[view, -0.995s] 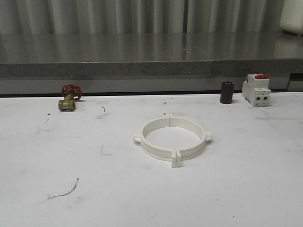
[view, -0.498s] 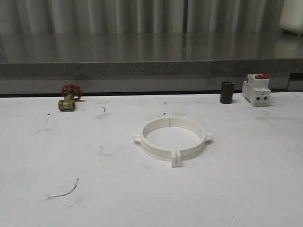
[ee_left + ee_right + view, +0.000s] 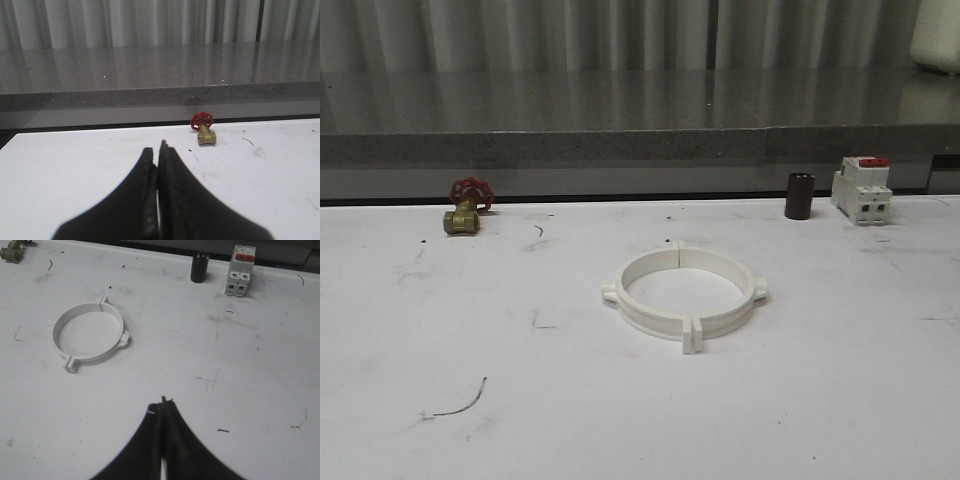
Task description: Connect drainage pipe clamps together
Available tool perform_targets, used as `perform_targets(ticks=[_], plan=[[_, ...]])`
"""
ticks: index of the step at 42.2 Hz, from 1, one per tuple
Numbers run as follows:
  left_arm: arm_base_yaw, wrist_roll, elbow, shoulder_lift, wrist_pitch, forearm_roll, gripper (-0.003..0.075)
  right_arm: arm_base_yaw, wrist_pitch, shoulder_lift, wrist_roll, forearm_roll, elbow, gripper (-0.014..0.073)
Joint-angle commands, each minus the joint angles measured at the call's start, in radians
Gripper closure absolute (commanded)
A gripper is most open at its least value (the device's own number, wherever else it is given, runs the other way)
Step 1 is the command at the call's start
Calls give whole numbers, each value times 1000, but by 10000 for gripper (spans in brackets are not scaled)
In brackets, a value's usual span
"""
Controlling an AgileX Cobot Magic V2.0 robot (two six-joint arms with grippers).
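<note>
Two white plastic semicircular drainage pipe clamps [image 3: 681, 299] lie near the middle of the white table [image 3: 840, 400], their ends meeting so they already form one closed ring; a seam shows at the far side and paired tabs stick out at the near side. I judge the joining done, or nearly so, though I cannot tell whether the tabs are truly locked or just touching.

My left gripper [image 3: 159, 150] is clenched on nothing, fingertips pressed together, hanging over bare table on the left, well apart from the ring. My right gripper [image 3: 162, 402] is likewise closed and empty, held back on the near right side. Both sit clear, I think, so the ring rests undisturbed.

Along the far edge stand a brass valve with a red handwheel [image 3: 465, 207], a small dark cylinder [image 3: 799, 195] and a white-and-red breaker block [image 3: 861, 189], none in my way.
</note>
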Motion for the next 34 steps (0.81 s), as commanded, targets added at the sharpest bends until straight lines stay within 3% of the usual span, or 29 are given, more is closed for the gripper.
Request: perform_targets(ticks=[1,34], plan=[[3,-25,23,-10,-89,-9,741,-6,-63,-1,-1,-6,-27,662],[12,-62,23,-10,-89,29,741,-6,-63,-1,-1,-6,-27,662]])
